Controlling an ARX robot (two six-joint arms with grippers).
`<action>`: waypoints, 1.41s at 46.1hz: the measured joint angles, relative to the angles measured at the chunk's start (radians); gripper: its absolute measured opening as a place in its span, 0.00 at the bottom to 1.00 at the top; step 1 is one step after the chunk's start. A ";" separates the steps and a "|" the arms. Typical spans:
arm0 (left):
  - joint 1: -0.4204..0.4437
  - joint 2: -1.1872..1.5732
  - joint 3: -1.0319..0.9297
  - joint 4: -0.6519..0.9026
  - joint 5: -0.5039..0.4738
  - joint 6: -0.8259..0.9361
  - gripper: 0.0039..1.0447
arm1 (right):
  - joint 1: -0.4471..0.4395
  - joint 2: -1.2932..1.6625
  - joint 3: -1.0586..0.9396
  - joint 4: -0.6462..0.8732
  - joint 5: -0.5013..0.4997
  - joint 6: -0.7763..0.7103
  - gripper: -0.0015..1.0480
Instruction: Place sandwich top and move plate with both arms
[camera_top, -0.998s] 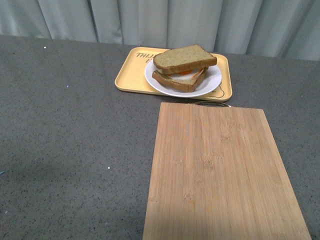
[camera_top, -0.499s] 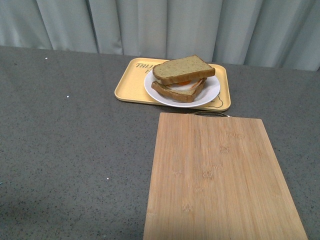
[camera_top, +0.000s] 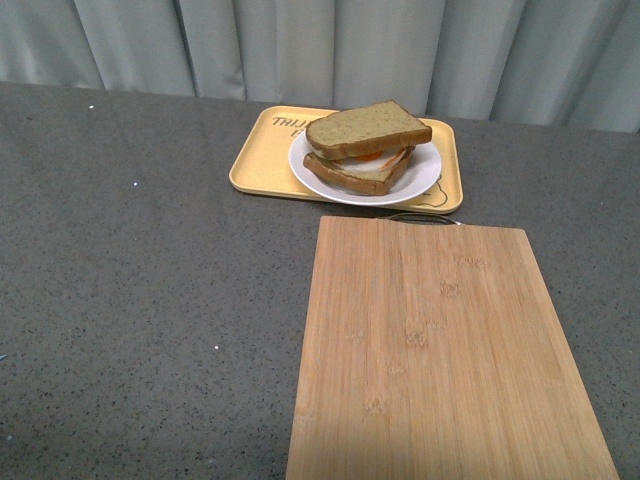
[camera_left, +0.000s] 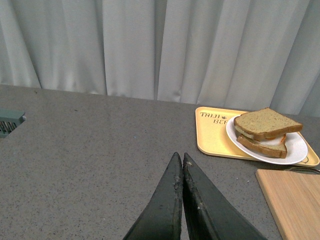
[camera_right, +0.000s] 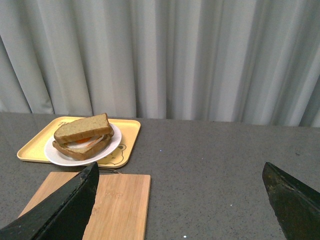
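Observation:
The sandwich top (camera_top: 367, 126), a tan-brown bread slice, lies on the egg-bearing slice on the white plate (camera_top: 420, 172). In the left wrist view the sandwich top (camera_left: 267, 122) and plate (camera_left: 297, 147) are far off; my left gripper (camera_left: 179, 159) is shut with nothing in it, over bare table. Seen from the right wrist, the sandwich top (camera_right: 81, 128) rests on the plate (camera_right: 114, 140). My right gripper (camera_right: 181, 172) stands wide open and empty, well short of them. Neither arm appears in the front view.
The plate sits on a yellow bear-printed tray (camera_top: 263, 158) at the back of the grey table (camera_top: 130, 290). A bamboo cutting board (camera_top: 435, 350) lies just in front of the tray. Grey curtains (camera_top: 320, 45) hang behind.
The front view has shifted slightly, so tray and sandwich sit a little differently in the picture. The sandwich, plate and board keep their places relative to each other.

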 joint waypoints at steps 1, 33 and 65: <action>0.000 -0.012 0.000 -0.012 0.000 0.000 0.03 | 0.000 0.000 0.000 0.000 0.000 0.000 0.91; 0.000 -0.322 0.000 -0.311 0.000 0.000 0.03 | 0.000 0.000 0.000 0.000 0.000 0.000 0.91; 0.000 -0.535 0.000 -0.531 0.002 0.000 0.31 | 0.000 0.000 0.000 0.000 0.000 0.000 0.91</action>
